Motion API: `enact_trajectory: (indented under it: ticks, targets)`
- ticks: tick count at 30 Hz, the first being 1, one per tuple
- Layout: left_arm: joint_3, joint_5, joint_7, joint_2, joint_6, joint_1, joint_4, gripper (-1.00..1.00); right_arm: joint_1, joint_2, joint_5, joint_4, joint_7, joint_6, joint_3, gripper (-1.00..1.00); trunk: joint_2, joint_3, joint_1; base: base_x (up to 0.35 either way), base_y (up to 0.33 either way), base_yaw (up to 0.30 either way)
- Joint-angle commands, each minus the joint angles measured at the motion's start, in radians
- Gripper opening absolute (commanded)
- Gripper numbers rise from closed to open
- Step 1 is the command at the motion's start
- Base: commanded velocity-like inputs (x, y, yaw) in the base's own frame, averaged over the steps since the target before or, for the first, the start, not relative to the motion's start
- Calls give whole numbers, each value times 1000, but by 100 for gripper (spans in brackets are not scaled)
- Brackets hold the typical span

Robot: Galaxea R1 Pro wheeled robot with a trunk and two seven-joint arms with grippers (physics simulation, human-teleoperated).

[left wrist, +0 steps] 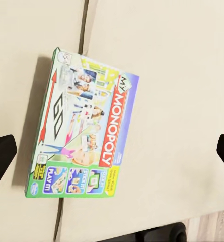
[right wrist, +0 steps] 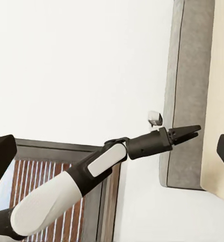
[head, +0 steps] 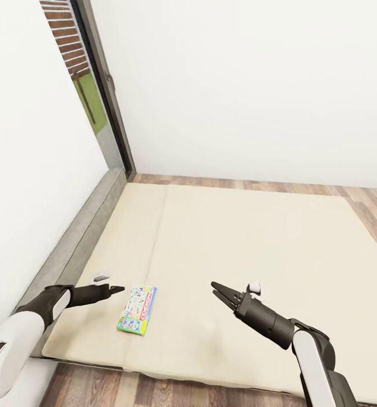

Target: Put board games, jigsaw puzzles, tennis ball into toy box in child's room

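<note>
The left gripper [head: 116, 289] hangs over the bed [head: 256, 254] with its fingers spread wide in the left wrist view, holding nothing and touching nothing. Just beside it lies a board game [head: 138, 310] (the green-and-white Monopoly box [left wrist: 81, 126]), flat on the mattress, face up. Its long axis runs roughly from the near edge of the bed toward the far wall, tilted slightly to the right at the far end. It straddles a seam in the mattress. The right gripper [head: 215, 288] hovers over the middle of the bed, well apart from the box, empty, its fingers parted. A grey headboard [head: 78, 237] runs along the left wall.
</note>
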Motion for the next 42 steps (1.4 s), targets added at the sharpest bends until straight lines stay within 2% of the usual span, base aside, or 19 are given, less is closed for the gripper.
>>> enact_trajectory:
  ticks: [1,8,25,37,39,42]
  targets:
    - [6,-1,-3,0,9,-1,-1,100,-1,2,4,0,6,4,-1,100,-2,-2,0,0,0,-35]
    - [6,-1,-3,1,8,-1,-1,100,-1,3,4,0,6,2,4,100,-2,-3,0,0,0,-57]
    - [5,-1,-3,0,6,-1,-1,100,-1,3,4,0,5,1,5,100,-2,-17,0,0,0,-201]
    - [5,-1,-3,4,6,-1,-1,100,-1,6,4,0,3,-10,12,100,-2,-19,0,0,0,-25]
    - [5,-1,-3,3,6,-1,-1,100,-2,11,4,0,0,-10,18,100,-2,-19,0,0,0,0]
    - [5,-1,-3,3,6,-1,-1,100,-15,29,5,0,-7,-5,67,100,-2,-19,0,0,0,0]
